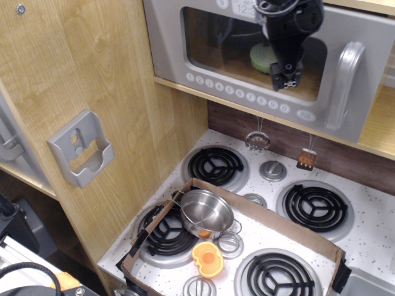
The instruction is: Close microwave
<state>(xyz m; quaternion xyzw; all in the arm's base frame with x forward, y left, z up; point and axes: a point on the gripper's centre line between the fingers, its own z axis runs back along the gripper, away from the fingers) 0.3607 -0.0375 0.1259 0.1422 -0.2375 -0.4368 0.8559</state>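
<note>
The microwave (185, 46) is set in light wood at the top. Its wide grey door lies nearly flat against the front, with a clear window, a row of round number buttons (237, 94) and a curved silver handle (341, 83) at the right. A pale green object (262, 57) shows through the window. My black gripper (286, 79) hangs in front of the window, fingertips close together at the door's lower window edge; it holds nothing that I can see.
A grey plastic wall holder (81, 154) is on the wooden side panel at left. Below is a white stovetop with black burners (215, 166), a cardboard tray (290, 228), a steel bowl (207, 213) and an orange toy (207, 258).
</note>
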